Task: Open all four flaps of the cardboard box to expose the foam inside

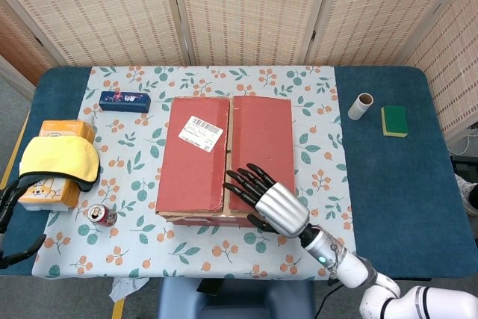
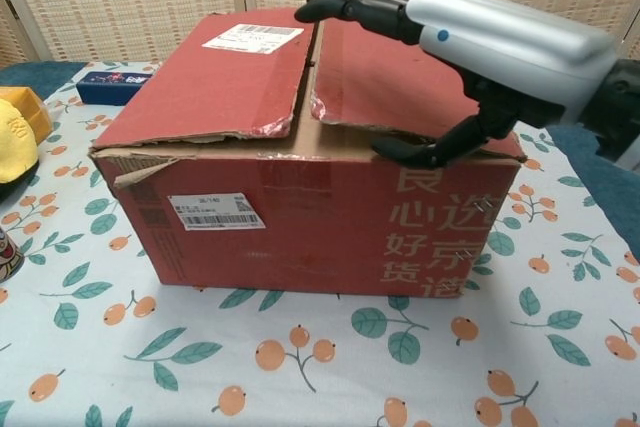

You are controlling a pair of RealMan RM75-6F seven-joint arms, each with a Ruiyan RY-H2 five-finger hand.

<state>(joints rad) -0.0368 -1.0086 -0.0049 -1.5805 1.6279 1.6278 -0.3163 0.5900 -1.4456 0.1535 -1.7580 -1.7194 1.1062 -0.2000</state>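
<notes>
2 top flaps of the red cardboard box [image 1: 226, 156] lie closed beneath the right robot hand [image 1: 267, 199], which hovers over the box's near right edge, fingers spread and holding nothing. Off to its far left, the left robot hand [image 1: 9, 211] shows only dark fingertips at the counter [image 1: 388, 184] edge; it is open and empty.

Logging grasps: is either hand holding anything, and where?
Nothing is held. The right hand hovers open over the cardboard box; the left hand is empty.
</notes>
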